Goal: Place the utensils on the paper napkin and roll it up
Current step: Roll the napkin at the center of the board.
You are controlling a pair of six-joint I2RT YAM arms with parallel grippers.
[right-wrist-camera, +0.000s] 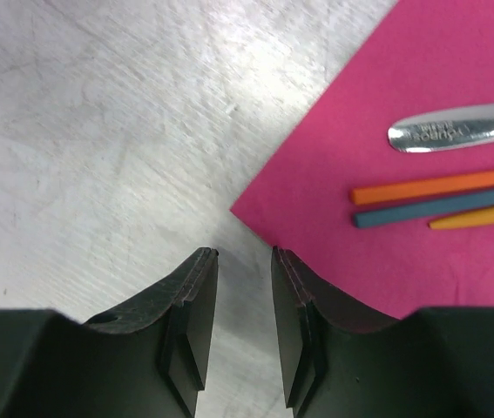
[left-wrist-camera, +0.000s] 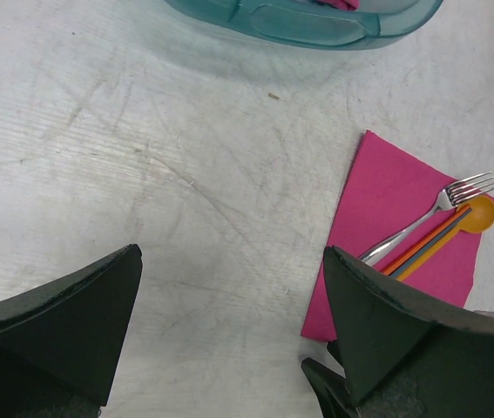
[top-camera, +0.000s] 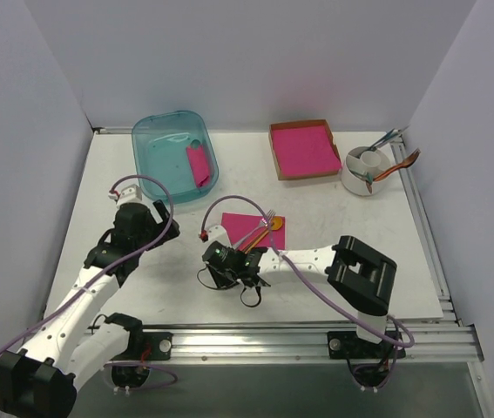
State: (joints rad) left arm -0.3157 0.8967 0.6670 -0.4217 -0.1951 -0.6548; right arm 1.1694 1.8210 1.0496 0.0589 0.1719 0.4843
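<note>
A magenta paper napkin [top-camera: 278, 238] lies flat near the middle of the white table [top-camera: 360, 252], a silver fork [left-wrist-camera: 441, 203] and an orange spoon [left-wrist-camera: 478, 214] resting slantwise across it, with an orange handle [right-wrist-camera: 438, 185] and a teal handle [right-wrist-camera: 438, 209] running between them. Lettering is stamped into the end of the fork's handle, too blurred to read. The right gripper [right-wrist-camera: 244, 257] hangs low at the napkin's near corner, its jaws a narrow slot apart with nothing between them and one finger just over the paper's edge. The left gripper [left-wrist-camera: 229, 252] hovers over bare table to the napkin's left, jaws spread wide and holding nothing. At the far left of the table stands a translucent teal bin [top-camera: 155, 161] with a pink folded piece [top-camera: 199, 165] lying inside. Beside it, at the far centre, a brown cardboard tray [top-camera: 274, 152] holds a stack of pink sheets [top-camera: 303, 148]. At the far right a round white cup [top-camera: 355, 181] holds cutlery with teal and orange handles, leaning out over its rim.
</note>
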